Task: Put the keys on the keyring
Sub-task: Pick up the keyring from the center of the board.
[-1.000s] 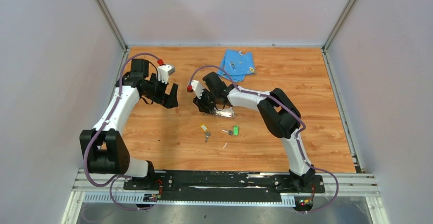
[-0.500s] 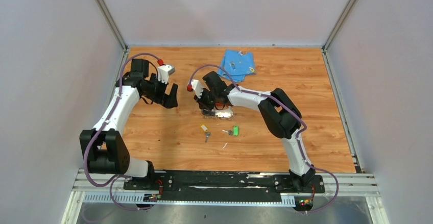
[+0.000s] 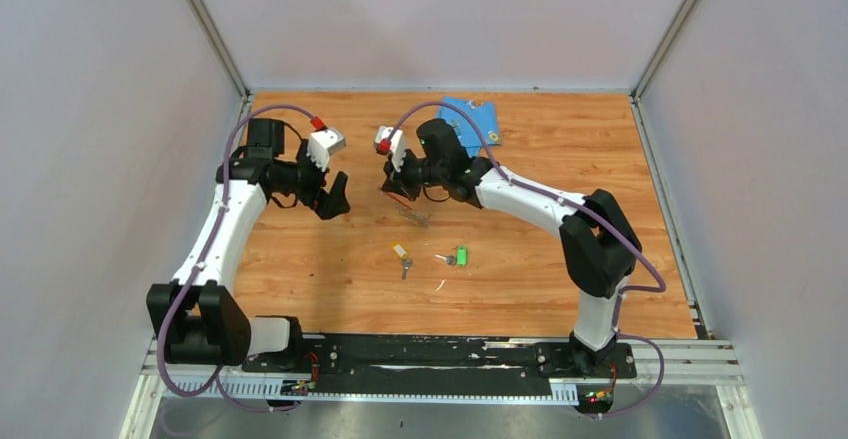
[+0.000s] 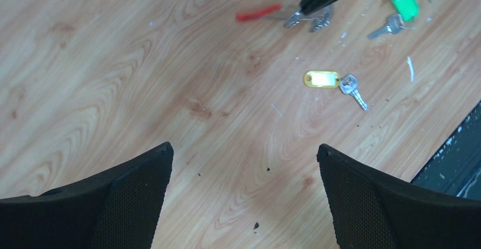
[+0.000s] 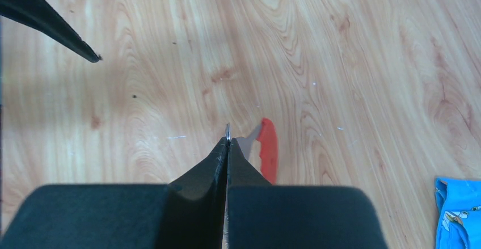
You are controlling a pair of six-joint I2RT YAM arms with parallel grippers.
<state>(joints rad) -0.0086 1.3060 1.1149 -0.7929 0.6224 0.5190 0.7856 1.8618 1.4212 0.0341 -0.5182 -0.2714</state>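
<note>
Top external: plastic bag now aloft

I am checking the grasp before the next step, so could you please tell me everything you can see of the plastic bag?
The plastic bag is a thin, clear piece, shiny by its look, with a red strip jutting from one side. The right gripper pinches it edge-on in its shut jaws, so only a sliver shows between their tips in the right wrist view. It seems to hang well above the wooden table, casting a shadow there. Nothing else touches it.
</note>
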